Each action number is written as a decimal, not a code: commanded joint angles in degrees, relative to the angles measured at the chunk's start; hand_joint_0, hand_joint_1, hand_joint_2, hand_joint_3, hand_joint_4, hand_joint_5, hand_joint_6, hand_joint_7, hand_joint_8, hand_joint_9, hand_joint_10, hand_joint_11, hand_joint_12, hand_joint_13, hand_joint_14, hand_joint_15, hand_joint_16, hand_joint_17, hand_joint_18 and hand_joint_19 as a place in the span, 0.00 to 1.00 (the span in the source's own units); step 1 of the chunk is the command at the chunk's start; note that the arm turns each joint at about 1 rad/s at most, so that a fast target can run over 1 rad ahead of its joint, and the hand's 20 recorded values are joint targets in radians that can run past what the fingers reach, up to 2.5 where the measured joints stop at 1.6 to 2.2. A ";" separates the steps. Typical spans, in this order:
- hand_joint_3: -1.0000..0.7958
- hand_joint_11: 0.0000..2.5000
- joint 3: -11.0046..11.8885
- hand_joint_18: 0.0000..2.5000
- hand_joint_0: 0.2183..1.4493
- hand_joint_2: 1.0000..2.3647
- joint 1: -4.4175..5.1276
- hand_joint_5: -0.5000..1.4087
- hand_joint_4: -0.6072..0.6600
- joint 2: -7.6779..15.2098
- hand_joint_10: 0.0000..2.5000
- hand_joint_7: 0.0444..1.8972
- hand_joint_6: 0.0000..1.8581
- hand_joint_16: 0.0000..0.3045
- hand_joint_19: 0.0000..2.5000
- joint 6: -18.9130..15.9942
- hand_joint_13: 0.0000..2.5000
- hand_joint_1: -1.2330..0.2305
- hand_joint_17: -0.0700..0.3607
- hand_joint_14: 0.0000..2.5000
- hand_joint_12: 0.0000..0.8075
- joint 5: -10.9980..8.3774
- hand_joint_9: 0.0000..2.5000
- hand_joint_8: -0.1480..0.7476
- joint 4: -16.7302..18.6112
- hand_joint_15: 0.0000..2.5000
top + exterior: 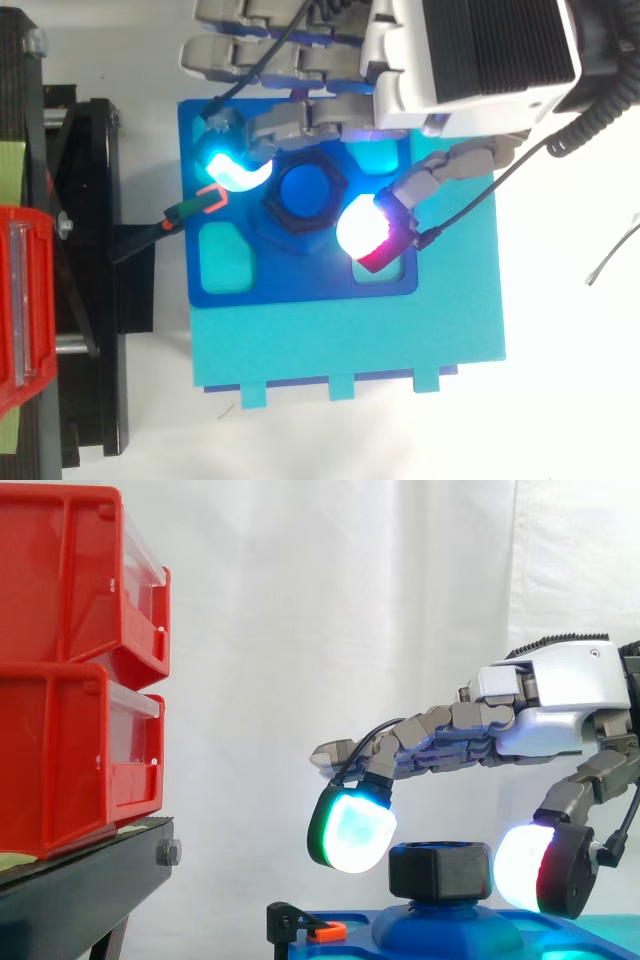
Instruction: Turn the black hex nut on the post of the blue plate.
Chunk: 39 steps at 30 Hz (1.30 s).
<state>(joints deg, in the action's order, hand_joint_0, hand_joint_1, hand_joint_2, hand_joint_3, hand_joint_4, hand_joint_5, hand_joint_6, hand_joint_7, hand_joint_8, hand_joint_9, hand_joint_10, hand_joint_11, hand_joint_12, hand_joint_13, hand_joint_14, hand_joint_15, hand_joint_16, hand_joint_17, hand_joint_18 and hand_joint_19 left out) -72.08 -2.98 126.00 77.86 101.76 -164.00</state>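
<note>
Black hex nut sits on blue post, centre of blue plate. Hand over nut, released, straddling it. Cyan fingertip at nut's 10 o'clock, gap visible in side view. Thumb pad at 4 o'clock, just beside nut, contact unclear. Red bins at plate's 9 o'clock, well apart.

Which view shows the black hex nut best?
The top view: the black hex nut shows its six-sided outline ringing the blue post. The side view shows its profile, side faces above the blue plate.
</note>
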 commanded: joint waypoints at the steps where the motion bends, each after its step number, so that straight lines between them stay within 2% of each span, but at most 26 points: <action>1: 0.28 0.00 0.01 0.00 0.20 0.00 -0.09 0.12 0.58 -0.06 0.00 0.39 0.27 0.16 0.01 0.01 0.00 0.34 0.42 0.00 0.41 0.28 0.00 0.33 0.00 0.00; 19: 0.28 0.00 0.01 0.00 0.17 0.00 -0.44 0.12 0.61 -0.06 0.00 0.40 0.27 0.17 0.01 0.01 0.00 0.40 0.44 0.00 0.43 1.51 0.00 0.35 -0.09 0.00; 29: 0.28 0.00 0.98 0.00 0.16 0.00 -0.80 0.13 0.62 -0.06 0.00 0.41 0.27 0.18 0.01 0.37 0.00 0.44 0.45 0.00 0.44 2.12 0.00 0.36 -3.34 0.00; 39: 0.28 0.00 1.06 0.00 0.15 0.00 -1.15 0.13 0.62 -0.14 0.00 0.41 0.27 0.18 0.01 2.74 0.00 0.45 0.45 0.00 0.45 2.21 0.00 0.37 -6.06 0.00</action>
<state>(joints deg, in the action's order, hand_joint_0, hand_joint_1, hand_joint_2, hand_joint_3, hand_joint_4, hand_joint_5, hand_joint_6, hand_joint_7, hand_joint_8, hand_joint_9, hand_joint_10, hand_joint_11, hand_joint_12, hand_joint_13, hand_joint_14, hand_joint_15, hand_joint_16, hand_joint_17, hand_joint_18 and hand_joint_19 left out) -71.03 -4.05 125.88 80.03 103.97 -169.29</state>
